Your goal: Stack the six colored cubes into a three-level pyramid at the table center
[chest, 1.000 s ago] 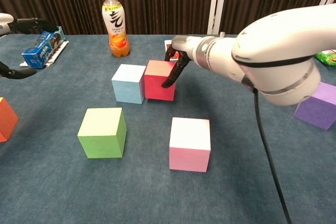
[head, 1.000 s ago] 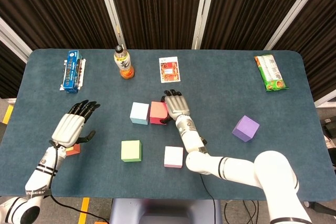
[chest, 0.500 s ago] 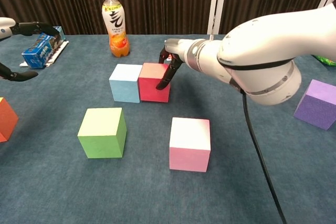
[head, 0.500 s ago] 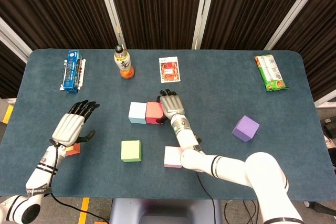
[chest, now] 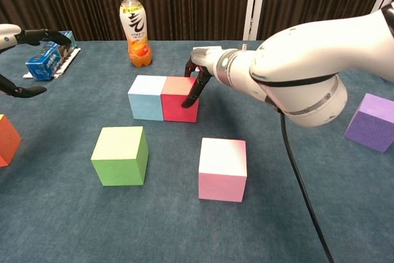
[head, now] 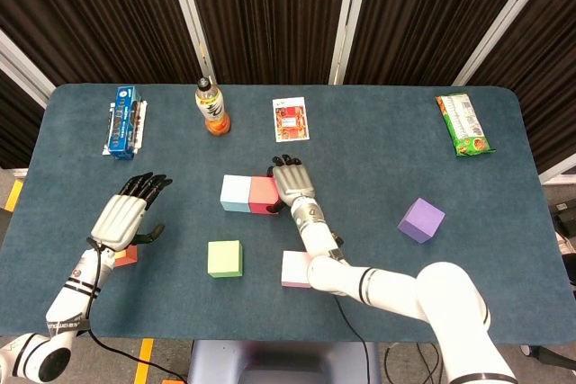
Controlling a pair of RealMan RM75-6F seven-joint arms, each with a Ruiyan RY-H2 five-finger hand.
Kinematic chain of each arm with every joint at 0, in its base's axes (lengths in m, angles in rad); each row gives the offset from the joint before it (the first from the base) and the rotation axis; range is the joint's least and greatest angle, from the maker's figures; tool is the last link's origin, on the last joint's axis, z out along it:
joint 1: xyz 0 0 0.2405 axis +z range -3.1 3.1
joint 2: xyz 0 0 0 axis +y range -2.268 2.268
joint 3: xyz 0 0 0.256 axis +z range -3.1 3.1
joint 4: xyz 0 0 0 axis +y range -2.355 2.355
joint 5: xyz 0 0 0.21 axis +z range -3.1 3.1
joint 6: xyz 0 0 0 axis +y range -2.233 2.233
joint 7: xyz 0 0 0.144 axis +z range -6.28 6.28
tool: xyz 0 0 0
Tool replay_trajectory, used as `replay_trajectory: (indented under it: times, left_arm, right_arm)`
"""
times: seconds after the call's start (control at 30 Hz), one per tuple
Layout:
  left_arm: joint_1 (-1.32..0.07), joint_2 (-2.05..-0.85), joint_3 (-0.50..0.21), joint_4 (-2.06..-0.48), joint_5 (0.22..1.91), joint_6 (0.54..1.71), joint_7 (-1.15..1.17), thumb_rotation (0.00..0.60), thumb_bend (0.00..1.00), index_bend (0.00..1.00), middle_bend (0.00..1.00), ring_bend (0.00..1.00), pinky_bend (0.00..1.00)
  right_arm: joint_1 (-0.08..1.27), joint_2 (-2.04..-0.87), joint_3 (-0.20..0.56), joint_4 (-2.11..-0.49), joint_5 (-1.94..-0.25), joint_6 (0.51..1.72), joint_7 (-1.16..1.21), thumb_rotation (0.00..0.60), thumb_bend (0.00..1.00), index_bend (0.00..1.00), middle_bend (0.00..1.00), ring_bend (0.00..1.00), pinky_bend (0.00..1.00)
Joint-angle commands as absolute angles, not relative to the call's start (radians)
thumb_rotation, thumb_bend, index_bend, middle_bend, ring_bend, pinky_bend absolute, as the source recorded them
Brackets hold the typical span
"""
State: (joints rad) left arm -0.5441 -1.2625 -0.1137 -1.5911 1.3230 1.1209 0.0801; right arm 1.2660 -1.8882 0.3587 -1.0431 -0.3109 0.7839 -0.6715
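Right hand (head: 290, 183) flat with fingers extended, grasping red cube (chest: 180, 99), thumb and fingers on its front and back sides. Red cube touching light blue cube (chest: 146, 97) on its left, side by side mid-table. Left hand (head: 123, 215) released, fingers spread, hovering over orange cube (chest: 7, 139) at near left. Green cube (head: 225, 258) and pink cube (chest: 222, 169) nearer; purple cube (head: 421, 219) well apart on right. Bottle (head: 212, 107) at far edge
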Motion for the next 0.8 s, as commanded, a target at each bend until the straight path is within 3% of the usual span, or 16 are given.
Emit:
replay_trajectory:
  times: [0.03,0.8]
  left_arm:
    - [-0.543,-1.264,-0.114,-1.589,1.324,1.12,0.079,0.6,0.34,0.11,0.06,0.02,0.09]
    - [-0.534,-1.271,-0.115,-1.57,1.338,1.117,0.053,0.6,0.34,0.11,0.06,0.02,0.09]
  right_arm:
    - [1.267,-1.891,0.361,-1.04,-0.316,0.786,-0.67,0.6,0.38,0.5,0.2,0.07,0.22]
    - [1.275,-1.924,0.373,-1.009,-0.315,0.794,-0.69,0.6,0.38,0.46,0.2,0.07,0.18]
